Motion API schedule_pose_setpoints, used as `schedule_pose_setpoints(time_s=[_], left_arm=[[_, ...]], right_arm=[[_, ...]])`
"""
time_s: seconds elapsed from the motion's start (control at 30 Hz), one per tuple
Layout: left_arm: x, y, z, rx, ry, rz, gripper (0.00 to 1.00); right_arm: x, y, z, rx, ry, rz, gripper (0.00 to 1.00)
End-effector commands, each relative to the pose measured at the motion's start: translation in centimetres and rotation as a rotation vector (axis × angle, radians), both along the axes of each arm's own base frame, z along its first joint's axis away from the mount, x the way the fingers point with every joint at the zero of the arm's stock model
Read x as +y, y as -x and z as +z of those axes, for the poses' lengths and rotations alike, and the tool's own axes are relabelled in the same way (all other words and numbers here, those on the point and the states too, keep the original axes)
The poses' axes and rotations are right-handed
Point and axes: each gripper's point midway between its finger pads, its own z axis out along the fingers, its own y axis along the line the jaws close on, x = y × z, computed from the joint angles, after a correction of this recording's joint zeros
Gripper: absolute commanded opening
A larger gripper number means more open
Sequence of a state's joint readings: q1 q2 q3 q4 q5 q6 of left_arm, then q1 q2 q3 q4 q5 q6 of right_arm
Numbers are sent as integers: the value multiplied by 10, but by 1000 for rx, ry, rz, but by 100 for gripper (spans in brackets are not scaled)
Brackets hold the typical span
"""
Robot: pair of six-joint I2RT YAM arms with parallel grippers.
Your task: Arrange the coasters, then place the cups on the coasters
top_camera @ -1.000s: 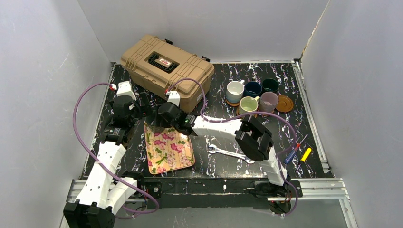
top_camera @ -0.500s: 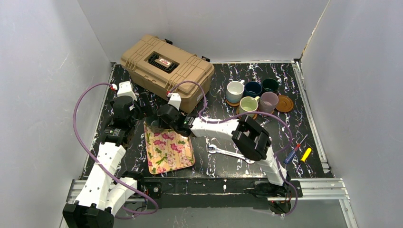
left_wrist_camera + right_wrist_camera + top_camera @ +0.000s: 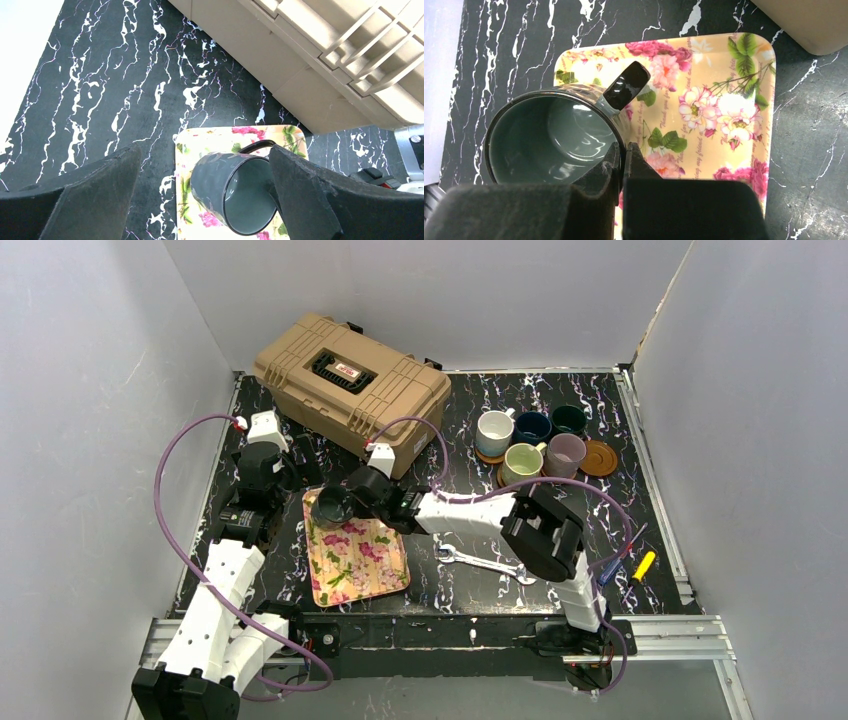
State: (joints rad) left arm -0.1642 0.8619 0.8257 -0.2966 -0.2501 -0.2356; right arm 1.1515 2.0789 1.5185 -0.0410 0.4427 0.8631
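A dark teal cup (image 3: 549,140) is over the far left corner of the floral tray (image 3: 724,75). My right gripper (image 3: 624,150) is shut on its rim beside the handle, one finger inside and one outside. The same cup (image 3: 333,508) shows in the top view and in the left wrist view (image 3: 235,192). My left gripper (image 3: 204,150) hangs open just above that cup, touching nothing. At the back right stand the white (image 3: 494,430), navy (image 3: 532,426), dark green (image 3: 569,419), yellow-green (image 3: 522,460) and mauve (image 3: 566,453) cups. An orange coaster (image 3: 603,458) lies partly bare beside them; other coasters peek out underneath.
A tan tool case (image 3: 350,375) sits at the back left, close behind both grippers. A wrench (image 3: 485,562) lies near the front middle, and screwdrivers (image 3: 620,560) lie at the front right.
My right gripper has slid right and slightly toward the front onto the teal cup and closed on its rim. The left arm has barely moved.
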Motion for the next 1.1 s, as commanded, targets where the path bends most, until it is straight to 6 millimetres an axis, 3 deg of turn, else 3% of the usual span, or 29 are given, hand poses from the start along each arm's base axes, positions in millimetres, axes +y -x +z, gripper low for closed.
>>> schedule_pose_setpoints(time_s=[0.0, 0.13, 0.27, 0.4, 0.57, 0.7, 0.8, 0.93, 1.07], left_arm=[[1, 2, 10, -20, -10, -1, 98], [2, 2, 10, -19, -15, 2, 98], [2, 2, 10, -19, -16, 2, 98], [2, 2, 10, -19, -16, 4, 98], [1, 2, 10, -17, -14, 1, 98], [1, 2, 10, -17, -15, 2, 98], [1, 2, 9, -13, -15, 1, 98], [1, 2, 8, -10, -14, 0, 98], [1, 2, 8, -11, -14, 0, 98]], right_arm=[[-3, 6, 24, -37, -54, 35, 1], [-8, 8, 52, -102, -59, 87, 1], [-36, 16, 96, -202, -39, 141, 1], [-78, 29, 109, -216, 108, 201, 1], [-152, 32, 123, -179, 279, 208, 1], [-217, 6, 152, -207, 382, 136, 1], [-278, -29, 168, -211, 478, 40, 1], [-352, -70, 174, -177, 565, -60, 1], [-424, -107, 177, -141, 507, -184, 1]])
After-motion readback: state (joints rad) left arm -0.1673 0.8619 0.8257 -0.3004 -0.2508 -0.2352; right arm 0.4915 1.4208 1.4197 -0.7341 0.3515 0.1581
